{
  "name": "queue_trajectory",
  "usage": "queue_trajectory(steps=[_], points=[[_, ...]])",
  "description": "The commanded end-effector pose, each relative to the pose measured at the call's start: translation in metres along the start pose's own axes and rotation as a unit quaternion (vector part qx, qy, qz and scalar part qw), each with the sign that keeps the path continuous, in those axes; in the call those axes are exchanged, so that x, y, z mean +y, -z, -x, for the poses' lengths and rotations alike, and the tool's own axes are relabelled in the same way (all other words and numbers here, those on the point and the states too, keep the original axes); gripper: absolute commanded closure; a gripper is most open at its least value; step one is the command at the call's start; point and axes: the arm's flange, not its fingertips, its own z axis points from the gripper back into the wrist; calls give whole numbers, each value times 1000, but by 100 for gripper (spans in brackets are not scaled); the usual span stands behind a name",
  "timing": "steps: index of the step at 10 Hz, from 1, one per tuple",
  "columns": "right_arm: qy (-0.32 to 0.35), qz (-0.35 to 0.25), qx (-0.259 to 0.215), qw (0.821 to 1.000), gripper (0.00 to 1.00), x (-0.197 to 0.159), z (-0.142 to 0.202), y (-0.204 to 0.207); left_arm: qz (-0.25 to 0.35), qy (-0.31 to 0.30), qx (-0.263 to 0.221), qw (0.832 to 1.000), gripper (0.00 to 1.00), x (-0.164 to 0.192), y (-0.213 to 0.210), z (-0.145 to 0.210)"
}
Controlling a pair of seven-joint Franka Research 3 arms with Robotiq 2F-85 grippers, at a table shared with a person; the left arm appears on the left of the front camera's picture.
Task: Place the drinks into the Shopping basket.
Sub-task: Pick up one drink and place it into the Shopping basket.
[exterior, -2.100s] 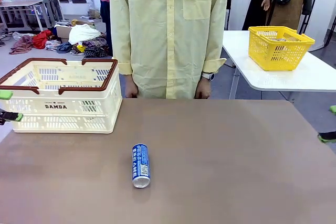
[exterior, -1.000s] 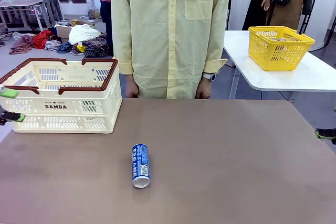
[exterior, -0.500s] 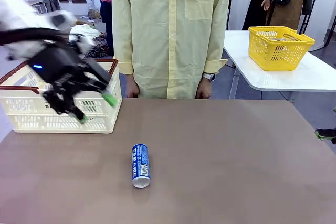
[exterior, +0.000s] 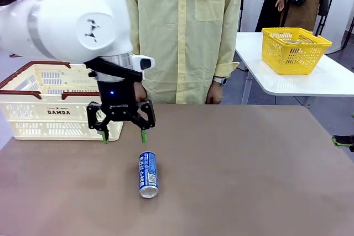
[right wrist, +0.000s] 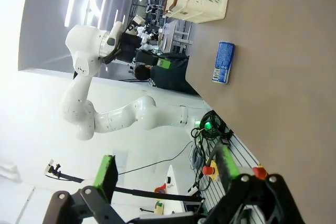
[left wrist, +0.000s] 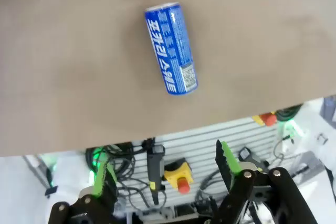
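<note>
One blue can (exterior: 148, 174) lies flat on the brown table (exterior: 249, 164), near the front and a bit left of the middle. White letters run along its side. The left gripper (exterior: 124, 136) hangs high above the table, its fingers spread wide and holding nothing. At the far left stands the cream basket (exterior: 33, 120) with a brown rim. Its front says "DAMDA". The right gripper (right wrist: 165, 158) is spread wide too, with nothing in it.
</note>
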Motion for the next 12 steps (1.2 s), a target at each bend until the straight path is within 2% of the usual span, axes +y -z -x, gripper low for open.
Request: queue_trajectory(steps=[1, 4, 6, 8, 9, 10, 12], points=[[6, -2, 2, 1000, 0, 5, 0, -2, 20, 5, 8, 1000, 0, 8, -5, 5], [6, -2, 2, 1000, 0, 5, 0, -2, 8, 7, 4, 1000, 0, 0, -1, -1], [6, -2, 2, 1000, 0, 5, 0, -2, 10, -17, -27, 999, 0, -15, 40, 14], [6, -2, 2, 1000, 0, 5, 0, -2, -1, -55, -36, 998, 0, -23, 73, 24], [6, -2, 2, 1000, 0, 5, 0, -2, -7, -100, -49, 994, 0, -25, 88, 20], [6, -2, 2, 1000, 0, 5, 0, -2, 21, -98, -44, 994, 0, -27, 101, 13], [6, -2, 2, 1000, 0, 5, 0, -2, 24, -118, -40, 992, 0, -30, 133, -20]])
